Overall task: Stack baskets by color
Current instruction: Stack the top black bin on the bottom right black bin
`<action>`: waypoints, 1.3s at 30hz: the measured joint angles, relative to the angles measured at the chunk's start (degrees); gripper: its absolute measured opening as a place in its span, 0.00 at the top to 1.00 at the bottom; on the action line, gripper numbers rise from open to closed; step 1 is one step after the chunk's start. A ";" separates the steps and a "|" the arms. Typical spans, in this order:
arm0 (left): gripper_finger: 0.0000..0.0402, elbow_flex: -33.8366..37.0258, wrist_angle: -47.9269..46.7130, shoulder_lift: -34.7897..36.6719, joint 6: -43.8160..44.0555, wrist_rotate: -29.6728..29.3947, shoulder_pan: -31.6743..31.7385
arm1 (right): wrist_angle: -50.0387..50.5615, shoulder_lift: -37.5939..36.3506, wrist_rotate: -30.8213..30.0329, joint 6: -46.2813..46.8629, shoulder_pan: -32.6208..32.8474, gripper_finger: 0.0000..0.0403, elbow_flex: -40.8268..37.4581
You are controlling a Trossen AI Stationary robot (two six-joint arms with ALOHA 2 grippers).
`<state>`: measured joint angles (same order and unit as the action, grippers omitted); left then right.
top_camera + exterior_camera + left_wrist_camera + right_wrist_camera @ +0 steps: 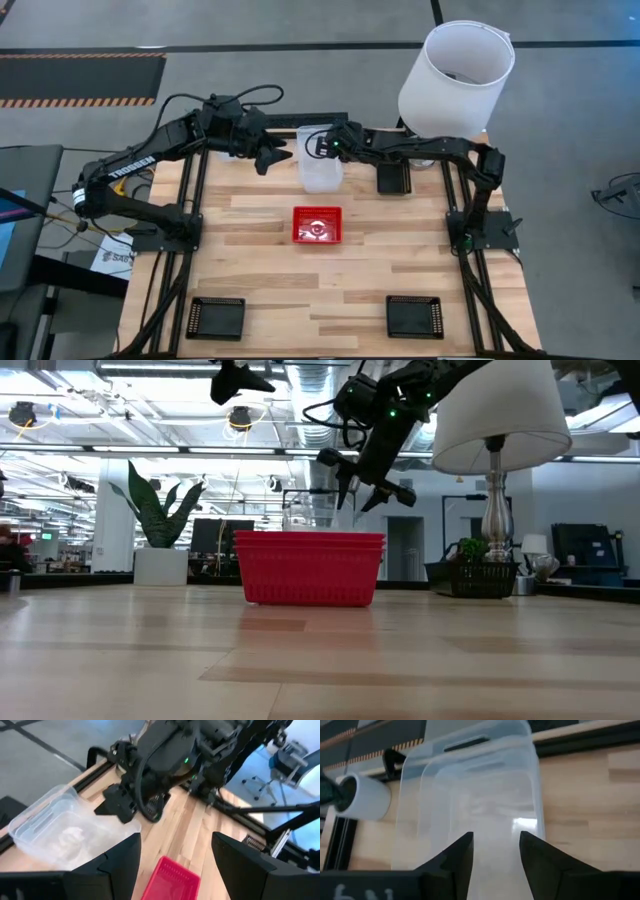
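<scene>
High view puts my right gripper [318, 146] over the far middle of the table [270, 290], directly above the clear baskets [320, 165], which sit nested as one pale stack just beyond the red baskets [317, 225]. My right fingers stand apart, and in the right wrist view the rim of the clear stack [470, 795] lies just ahead of and below them, with nothing clamped between; I judge the clear stack is set down and my grip is off it. Its long axis runs away from the table's front edge toward the far rail, in line with my fingers' reach. The clear plastic is see-through, shallow and rounded at the corners, so its edges are hard to read. My left gripper [270, 155] hangs just beside the same stack on its left, fingers also spread and empty. The red stack sits at the table's middle, solid in colour with mesh walls. Three black baskets lie apart: one [393, 178] at the far right near the lampshade [455, 80], one [216, 317] at the near left and one [414, 316] at the near right. I judge black is what remains to gather, and my right arm is nearer the far one.
</scene>
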<state>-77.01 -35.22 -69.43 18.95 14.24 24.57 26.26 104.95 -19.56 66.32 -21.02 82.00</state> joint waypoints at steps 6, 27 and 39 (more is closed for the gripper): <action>0.43 0.02 -6.77 0.04 -2.50 -2.52 -1.53 | 3.22 -3.35 2.81 -4.29 0.35 0.57 0.02; 0.46 31.92 16.90 21.12 12.00 -7.48 -22.93 | 36.65 -27.81 0.29 -9.44 12.66 0.63 -14.98; 0.53 31.95 9.38 15.63 18.18 -14.92 -29.48 | 31.78 -33.72 -4.63 2.46 10.35 0.62 -36.46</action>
<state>-45.06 -25.85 -53.80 37.13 -0.67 -4.92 58.04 71.23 -24.19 68.79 -10.66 45.54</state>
